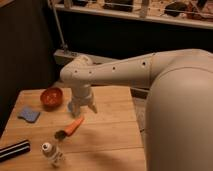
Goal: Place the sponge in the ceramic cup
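The sponge is a flat blue pad lying near the left edge of the wooden table. The ceramic cup shows in the camera view; it is partly hidden behind my gripper. My gripper hangs pointing down over the middle of the table, right of the sponge and high up behind an orange carrot. Its two fingers are spread open with nothing between them. The sponge lies well apart from the gripper.
An orange-red bowl stands behind the sponge. A small bottle with a white cap stands near the front edge, and a dark flat object lies at the front left corner. My arm's bulky white body fills the right side.
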Tool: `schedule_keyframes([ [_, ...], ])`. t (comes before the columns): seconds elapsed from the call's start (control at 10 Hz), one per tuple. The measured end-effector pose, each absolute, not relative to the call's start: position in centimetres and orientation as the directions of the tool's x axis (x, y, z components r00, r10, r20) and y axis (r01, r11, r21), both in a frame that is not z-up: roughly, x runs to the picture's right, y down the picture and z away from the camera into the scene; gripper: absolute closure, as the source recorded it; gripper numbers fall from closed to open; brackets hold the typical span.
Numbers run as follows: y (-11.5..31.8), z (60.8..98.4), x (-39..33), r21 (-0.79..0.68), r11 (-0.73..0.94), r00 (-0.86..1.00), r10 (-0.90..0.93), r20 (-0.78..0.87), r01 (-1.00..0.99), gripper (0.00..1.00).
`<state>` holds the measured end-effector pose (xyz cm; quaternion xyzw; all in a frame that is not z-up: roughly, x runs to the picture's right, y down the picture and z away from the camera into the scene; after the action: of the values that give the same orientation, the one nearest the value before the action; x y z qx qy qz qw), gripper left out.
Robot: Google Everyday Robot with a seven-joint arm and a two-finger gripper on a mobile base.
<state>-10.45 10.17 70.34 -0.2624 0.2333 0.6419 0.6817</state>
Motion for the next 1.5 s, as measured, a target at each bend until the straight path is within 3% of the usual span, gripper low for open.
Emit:
schedule_keyframes([
  [0.9, 10.1, 70.3, -10.5, -0.061, 0.045, 0.074, 0.756, -0.651, -0.997, 0.35],
  [1.2, 6.6, 71.0, -12.5, -0.115, 0.217, 0.244, 0.801, -0.547, -0.969, 0.35],
  [1.5, 1.5, 72.0, -19.4, -0.220, 0.472, 0.521, 0.756, -0.396, -0.853, 0.35],
])
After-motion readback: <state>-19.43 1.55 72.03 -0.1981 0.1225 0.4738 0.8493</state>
